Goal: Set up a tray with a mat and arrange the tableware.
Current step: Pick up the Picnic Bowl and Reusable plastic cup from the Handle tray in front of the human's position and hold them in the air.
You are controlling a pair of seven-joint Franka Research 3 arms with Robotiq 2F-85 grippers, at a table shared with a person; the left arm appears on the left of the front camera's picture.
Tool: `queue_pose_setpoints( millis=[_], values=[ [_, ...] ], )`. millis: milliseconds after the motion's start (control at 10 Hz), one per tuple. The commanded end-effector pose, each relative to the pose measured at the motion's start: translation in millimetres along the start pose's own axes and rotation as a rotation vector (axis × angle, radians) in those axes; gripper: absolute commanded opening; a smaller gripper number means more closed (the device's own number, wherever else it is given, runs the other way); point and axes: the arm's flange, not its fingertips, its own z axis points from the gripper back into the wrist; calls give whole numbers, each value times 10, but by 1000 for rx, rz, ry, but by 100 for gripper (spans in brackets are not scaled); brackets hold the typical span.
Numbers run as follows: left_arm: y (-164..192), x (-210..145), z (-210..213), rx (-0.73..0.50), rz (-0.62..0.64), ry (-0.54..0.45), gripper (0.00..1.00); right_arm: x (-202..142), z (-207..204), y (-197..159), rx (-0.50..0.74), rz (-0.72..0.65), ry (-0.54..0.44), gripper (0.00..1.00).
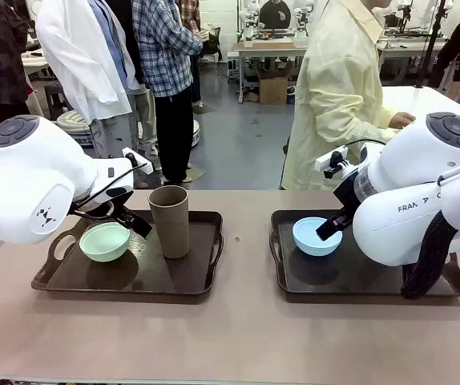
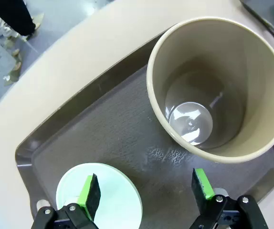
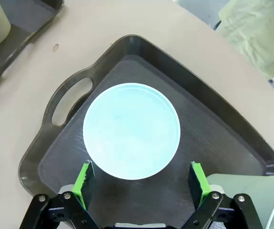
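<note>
While both arms hang over their trays, neither one has hold of anything. The left jaws are spread wide with nothing in the gap, left pads (image 2: 88,193) well apart, looking down at the left tray (image 1: 70,277). The mint bowl (image 2: 115,200) sits right under one pad, tucked in close to the fingers and partly covered by it. I can't tell if the pad touches the rim. The brown tumbler (image 2: 218,86) stands upright ahead of the jaws, out past the other pad and off to that side, clear of both pads, so it's in front of the gap rather than in it. Bowl and tumbler both sit on the dark textured mat (image 2: 113,129) lining the tray.

Same deal with the right jaws: wide open, gripping nothing, over the right tray (image 3: 142,52). The blue bowl (image 3: 131,131) is just ahead of the right pads (image 3: 196,176) and pretty much centred on the gap, its near rim reaching down level with the pad tips. It looks clear of both pads. It's toward the handle end of the tray. The pale green tumbler (image 3: 251,193) is tight beside one pad, outside the gap and back toward the wrist, with its side and just a bit of its rim showing.

From the front, the two trays lie side by side, apart, on the tan surface (image 1: 238,337). A person in a yellow gown (image 1: 338,88) stands across it, beyond the right jaws.
</note>
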Motion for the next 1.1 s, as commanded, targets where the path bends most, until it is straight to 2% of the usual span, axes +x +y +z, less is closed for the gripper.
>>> queue_pose_setpoints(
  millis=[0, 1000],
  values=[
    [-1, 0, 0, 0, 0, 0, 100, 0, 0, 0, 0, 0, 0, 100],
    [-1, 0, 0, 0, 0, 0, 100, 0, 0, 0, 0, 0, 0, 100]
  ],
)
